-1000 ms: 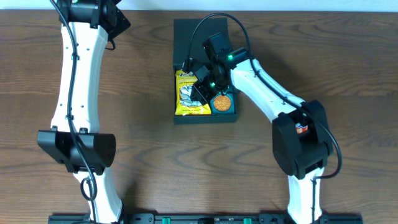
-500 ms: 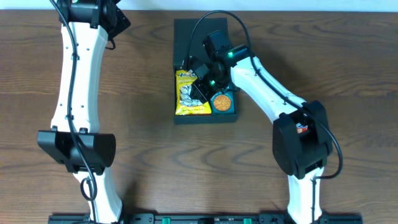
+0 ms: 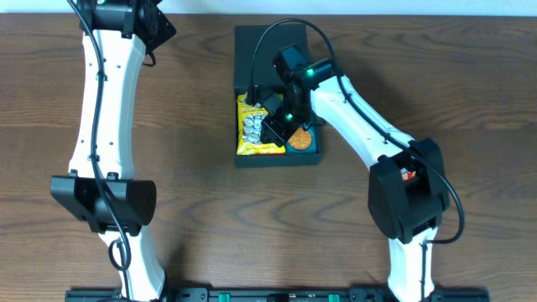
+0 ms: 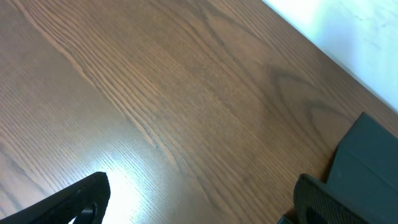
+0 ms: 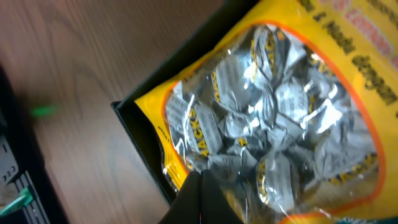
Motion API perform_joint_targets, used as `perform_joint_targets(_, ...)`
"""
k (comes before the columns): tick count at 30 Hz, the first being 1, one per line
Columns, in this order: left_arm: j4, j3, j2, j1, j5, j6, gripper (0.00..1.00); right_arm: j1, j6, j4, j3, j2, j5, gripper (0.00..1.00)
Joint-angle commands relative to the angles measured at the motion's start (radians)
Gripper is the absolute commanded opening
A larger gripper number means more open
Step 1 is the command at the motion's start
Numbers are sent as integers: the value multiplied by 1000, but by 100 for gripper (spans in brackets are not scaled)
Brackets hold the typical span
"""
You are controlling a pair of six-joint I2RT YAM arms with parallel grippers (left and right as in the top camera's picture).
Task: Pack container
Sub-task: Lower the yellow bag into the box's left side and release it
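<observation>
1. The dark teal-green square rigid container [image 3: 277, 160] sits at the middle of the brown wood-grain desk [image 3: 470, 84]. Its hinged flap lid [image 3: 258, 46] is thrown open on the far side.
2. Two snacks lie side by side inside: a yellow crinkly plastic bag of silver-wrapped sweets [image 3: 252, 134] on the left, and a small teal snack box with an orange cookie picture [image 3: 302, 140] on the right.
3. The right arm [image 3: 352, 109] reaches into the container. The right jaws are closed together with nothing between them, the tip just over the bag near its border with the snack box. The right wrist view shows the tip low over the bag [image 5: 273, 118], beside the container's wall [image 5: 140, 140]. Whether it touches the plastic I cannot tell.
4. The left arm [image 3: 105, 101] is at the far left of the desk, well apart from the container. The left jaws are spread wide and hold nothing; a corner of the container [image 4: 367, 155] shows at the edge of the left wrist view.
5. The step in hand looks like settling the contents, probably pressing the bag flat.
6. The next move calls for lifting the right jaws straight up without snagging the bag. After that the flap can be swung over the snacks.
</observation>
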Motion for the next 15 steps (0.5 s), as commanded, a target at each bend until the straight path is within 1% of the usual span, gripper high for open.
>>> perform_joint_targets(1,-2,20,-17,3,-4,3,95,11,-19,18,8,8,-5,1)
perform_joint_targets(15,-2,20,-17,3,-4,3,95,34,4,68,8,83,-5,1)
